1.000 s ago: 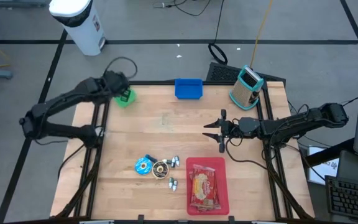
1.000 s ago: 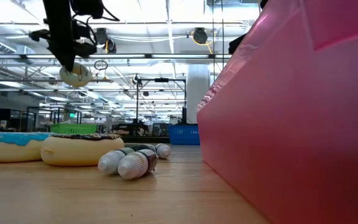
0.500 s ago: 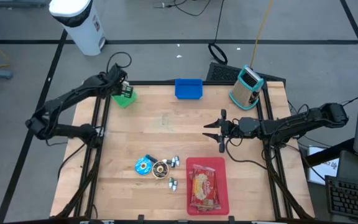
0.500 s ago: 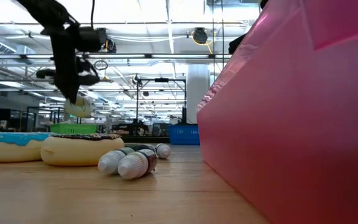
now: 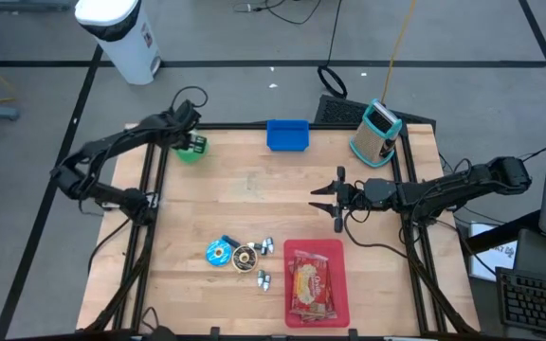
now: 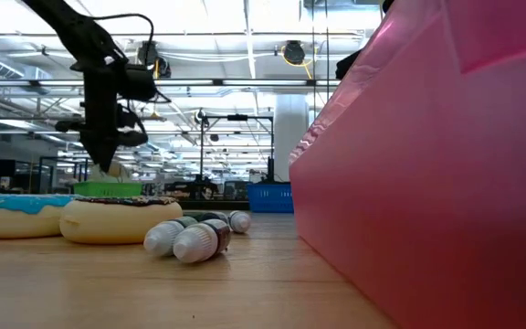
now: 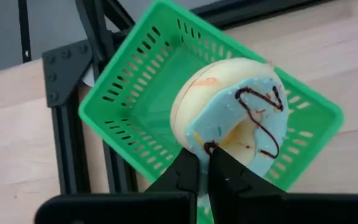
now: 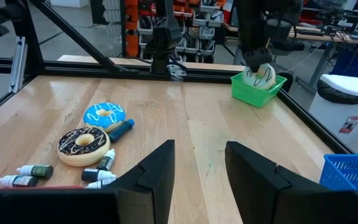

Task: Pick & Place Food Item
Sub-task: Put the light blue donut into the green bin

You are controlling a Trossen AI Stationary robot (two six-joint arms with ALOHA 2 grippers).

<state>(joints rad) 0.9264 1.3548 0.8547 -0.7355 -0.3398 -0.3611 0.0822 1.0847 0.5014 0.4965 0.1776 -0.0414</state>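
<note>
Green basket (image 7: 166,106) at far-left bench corner; iced donut (image 7: 232,115) gripped by closed left gripper (image 7: 204,174) fingers, lowered inside; release needed next. Right gripper (image 5: 335,197) fingers parted, empty.

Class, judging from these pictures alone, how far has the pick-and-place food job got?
Done: one donut is picked up and carried to the green basket at the table's far left corner. In hand: the left tool is shut on its rim, holding it on edge in the basket, not yet released. Left: two donuts lie on the table. The right tool waits open mid-table.
</note>
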